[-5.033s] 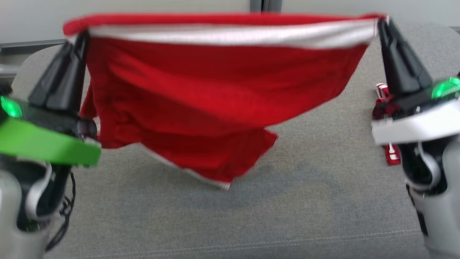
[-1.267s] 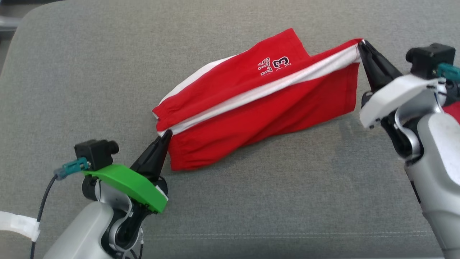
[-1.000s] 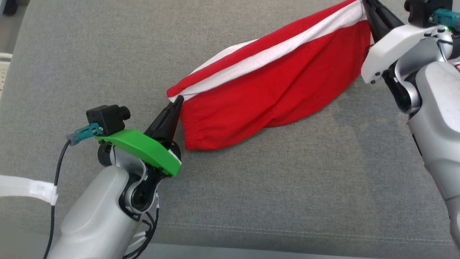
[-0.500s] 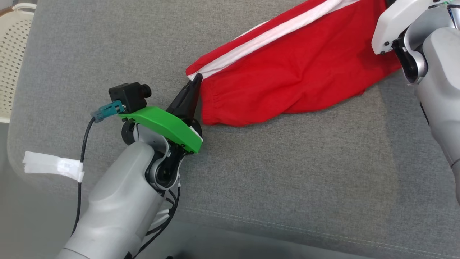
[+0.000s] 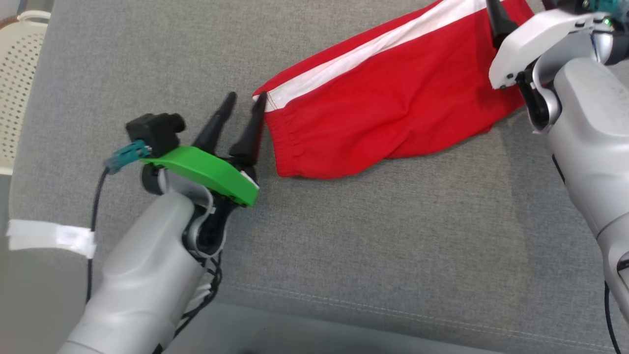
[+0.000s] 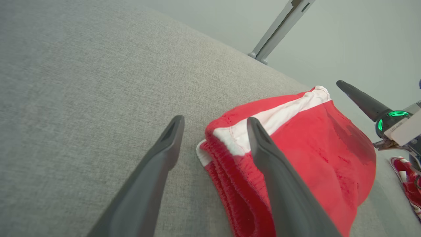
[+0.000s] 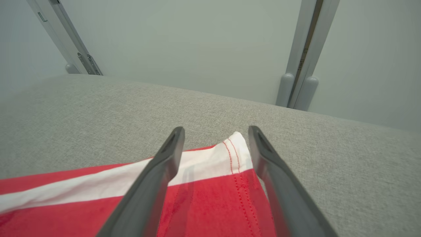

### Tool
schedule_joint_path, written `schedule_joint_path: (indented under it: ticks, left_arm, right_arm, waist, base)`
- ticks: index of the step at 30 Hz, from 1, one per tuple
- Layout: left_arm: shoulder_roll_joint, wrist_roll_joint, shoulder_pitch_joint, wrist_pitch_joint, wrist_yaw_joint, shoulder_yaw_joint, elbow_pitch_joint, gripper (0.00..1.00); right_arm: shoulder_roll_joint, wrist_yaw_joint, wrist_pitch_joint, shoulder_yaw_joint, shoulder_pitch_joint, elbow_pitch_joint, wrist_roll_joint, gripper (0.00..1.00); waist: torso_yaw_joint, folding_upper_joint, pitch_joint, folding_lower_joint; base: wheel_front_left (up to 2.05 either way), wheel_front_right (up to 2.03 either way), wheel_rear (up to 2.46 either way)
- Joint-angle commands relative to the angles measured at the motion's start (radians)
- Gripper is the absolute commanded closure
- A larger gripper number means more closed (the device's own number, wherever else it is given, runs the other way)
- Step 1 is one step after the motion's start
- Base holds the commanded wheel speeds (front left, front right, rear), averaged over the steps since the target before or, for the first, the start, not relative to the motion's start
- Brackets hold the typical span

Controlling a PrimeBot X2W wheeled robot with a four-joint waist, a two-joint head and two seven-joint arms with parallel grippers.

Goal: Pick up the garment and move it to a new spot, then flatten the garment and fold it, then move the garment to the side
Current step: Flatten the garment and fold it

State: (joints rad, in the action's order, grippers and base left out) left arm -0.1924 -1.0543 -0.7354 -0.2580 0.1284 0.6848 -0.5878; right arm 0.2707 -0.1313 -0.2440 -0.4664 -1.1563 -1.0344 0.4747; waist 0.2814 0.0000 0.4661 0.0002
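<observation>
Toward the far right of the grey cushion, the head view showed the red garment lying with broad bare fabric out to the front edge. In the left wrist view the left gripper stood spread and empty, one finger at the waistband corner. In the right wrist view the right gripper gaped empty astride the striped hem corner, near the far edge.

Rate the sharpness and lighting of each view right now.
Head view: sharp, soft even light, faint shadow on the grey cushion beside the right arm. Left wrist view: red garment crisp, fingers softer toward the bottom edge. Right wrist view: hem stitching crisp, wall posts lean from wide-angle distortion.
</observation>
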Motion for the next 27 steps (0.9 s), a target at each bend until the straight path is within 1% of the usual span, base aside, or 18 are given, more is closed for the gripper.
schedule_joint_path:
  ticks: [1, 2, 4, 6, 9, 14, 17, 20, 22, 27]
  left_arm:
    - [-0.017, 0.054, 0.018, -0.007, -0.022, -0.047, 0.023, 0.0]
    - [-0.017, 0.054, 0.018, -0.007, -0.022, -0.047, 0.023, 0.0]
    - [-0.016, 0.121, 0.06, -0.006, -0.048, -0.108, 0.067, 0.0]
    - [-0.026, 0.2, 0.101, -0.005, -0.085, -0.175, 0.12, 0.0]
    - [-0.032, 0.313, 0.17, -0.005, -0.121, -0.248, 0.205, 0.0]
    - [-0.056, 0.487, 0.281, -0.005, -0.169, -0.327, 0.325, 0.0]
    - [-0.059, 0.55, 0.349, -0.005, -0.182, -0.366, 0.378, 0.0]
    - [-0.057, 0.589, 0.407, -0.005, -0.185, -0.397, 0.408, 0.0]
    - [-0.057, 0.611, 0.439, -0.006, -0.189, -0.415, 0.419, 0.0]
    - [-0.047, 0.656, 0.511, -0.005, -0.181, -0.443, 0.437, 0.0]
  right_arm:
    - [0.008, 0.001, -0.015, 0.007, 0.025, 0.013, 0.002, 0.0]
    - [0.008, 0.001, -0.015, 0.007, 0.025, 0.013, 0.002, 0.0]
    - [-0.001, 0.001, -0.022, 0.026, 0.059, 0.043, 0.009, 0.0]
    - [0.006, 0.001, -0.022, 0.079, 0.1, 0.126, 0.004, 0.0]
    - [0.004, 0.001, -0.021, 0.166, 0.22, 0.27, -0.04, 0.0]
    - [-0.045, 0.001, -0.022, 0.281, 0.416, 0.489, -0.128, 0.0]
    - [-0.087, 0.001, -0.022, 0.32, 0.521, 0.591, -0.172, 0.0]
    - [-0.124, 0.001, -0.022, 0.346, 0.605, 0.667, -0.202, 0.0]
    - [-0.14, 0.001, -0.022, 0.358, 0.653, 0.704, -0.217, 0.0]
    - [-0.168, 0.001, -0.022, 0.38, 0.759, 0.765, -0.243, 0.0]
  waist:
    - [-0.02, 0.0, -0.025, -0.0002]
    - [-0.02, 0.0, -0.025, -0.0002]
    - [-0.033, 0.0, -0.041, -0.0002]
    - [-0.046, 0.0, -0.057, -0.0002]
    - [-0.068, 0.0, -0.083, -0.0002]
    - [-0.113, 0.0, -0.126, -0.0002]
    - [-0.139, 0.0, -0.149, -0.0002]
    - [-0.161, 0.0, -0.171, -0.0002]
    - [-0.172, 0.0, -0.186, -0.0002]
    - [-0.188, 0.0, -0.224, -0.0002]
  base:
    - [0.0, 0.0, 0.0]
    - [0.0, 0.0, 0.0]
    - [0.0, 0.0, 0.0]
    - [0.0, 0.0, 0.0]
    - [0.0, 0.0, 0.0]
    - [0.0, 0.0, 0.0]
    - [0.0, 0.0, 0.0]
    - [0.0, 0.0, 0.0]
    - [0.0, 0.0, 0.0]
    - [0.0, 0.0, 0.0]
